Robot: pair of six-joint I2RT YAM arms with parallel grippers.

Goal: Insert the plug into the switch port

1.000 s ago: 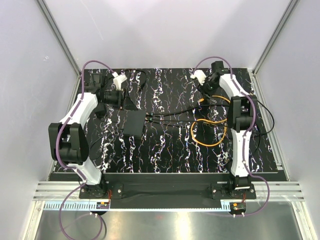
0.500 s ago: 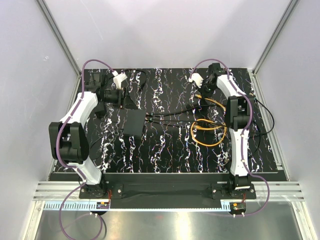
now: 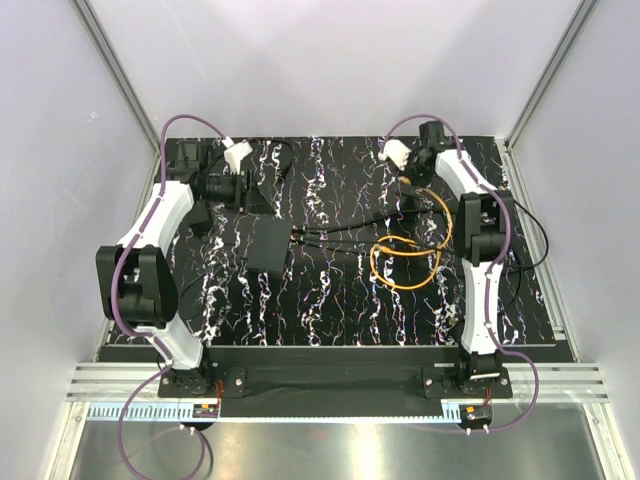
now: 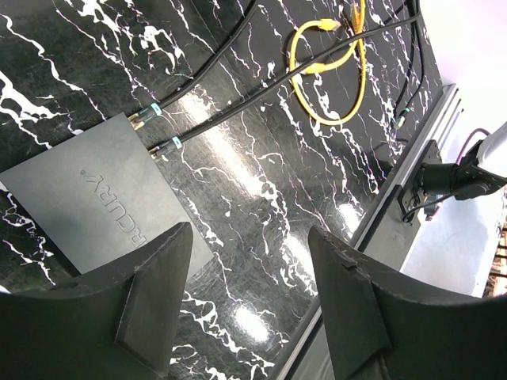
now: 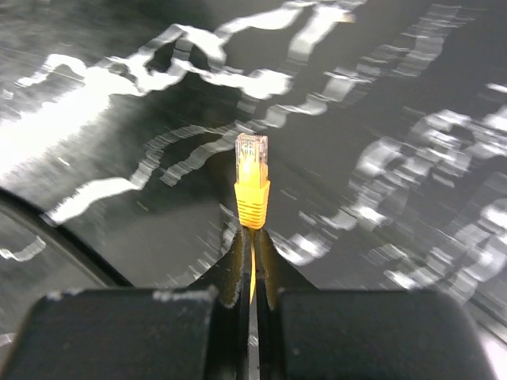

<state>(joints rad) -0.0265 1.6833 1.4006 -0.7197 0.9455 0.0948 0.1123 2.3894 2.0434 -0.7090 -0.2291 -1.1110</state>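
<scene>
The plug [image 5: 252, 178], a clear tip with an orange boot, sticks out just beyond my right gripper [image 5: 253, 237], which is shut on the orange cable right behind it. In the top view this gripper [image 3: 412, 172] is at the far right of the mat, with the orange cable's coil [image 3: 405, 262] trailing below it. The switch, a flat black box [image 3: 267, 247], lies left of centre. My left gripper [image 4: 249, 237] hangs open above the box [image 4: 87, 198], holding nothing. The switch port itself cannot be made out on the box's edge [image 4: 146, 134].
Two black cables [image 4: 238, 87] are plugged into the box's edge and run right across the marbled mat [image 3: 330, 290], passing across the orange coil [image 4: 325, 71]. A metal rail [image 4: 396, 206] borders the mat. White walls enclose the table.
My right gripper has shut on the orange cable behind the plug, and the coil has been pulled left and tighter. The left arm has hardly moved.
</scene>
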